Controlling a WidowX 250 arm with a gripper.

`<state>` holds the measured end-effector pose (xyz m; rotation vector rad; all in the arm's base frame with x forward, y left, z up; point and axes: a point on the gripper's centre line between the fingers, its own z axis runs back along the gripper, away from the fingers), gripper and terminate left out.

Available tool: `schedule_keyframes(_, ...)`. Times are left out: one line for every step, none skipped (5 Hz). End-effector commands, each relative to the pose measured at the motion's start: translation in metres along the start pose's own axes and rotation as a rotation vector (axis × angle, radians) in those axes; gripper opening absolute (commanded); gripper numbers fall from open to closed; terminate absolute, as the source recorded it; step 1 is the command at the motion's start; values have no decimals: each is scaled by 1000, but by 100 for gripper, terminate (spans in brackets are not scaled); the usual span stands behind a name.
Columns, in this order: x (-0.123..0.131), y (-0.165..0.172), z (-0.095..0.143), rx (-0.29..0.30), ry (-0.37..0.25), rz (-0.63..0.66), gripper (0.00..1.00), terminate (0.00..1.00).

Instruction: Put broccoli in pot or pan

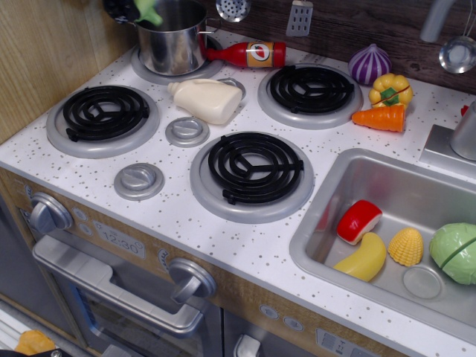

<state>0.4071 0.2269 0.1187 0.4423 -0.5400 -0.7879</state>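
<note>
The shiny steel pot (175,46) stands on the back left burner. My gripper (132,10) is at the top left edge of the view, only its dark lower part showing, just above the pot's left rim. A pale-green lump, the broccoli (148,12), sits between the fingers and hangs over the rim of the pot. It is blurred and partly cut off by the frame edge. The inside of the pot is mostly hidden.
A red sauce bottle (249,53) lies right of the pot, a cream bottle (207,100) in front of it. Onion (370,64), yellow pepper (390,88) and carrot (381,117) sit back right. The sink (375,190) holds several toy foods, including a larger green ball (454,253).
</note>
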Motion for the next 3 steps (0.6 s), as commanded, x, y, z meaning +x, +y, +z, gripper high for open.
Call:
schedule_keyframes(8,21,18,67,-18,-39,100,0)
schedule_keyframes(8,21,18,67,-18,-39,100,0)
schedule_keyframes(8,21,18,67,-18,-39,100,100)
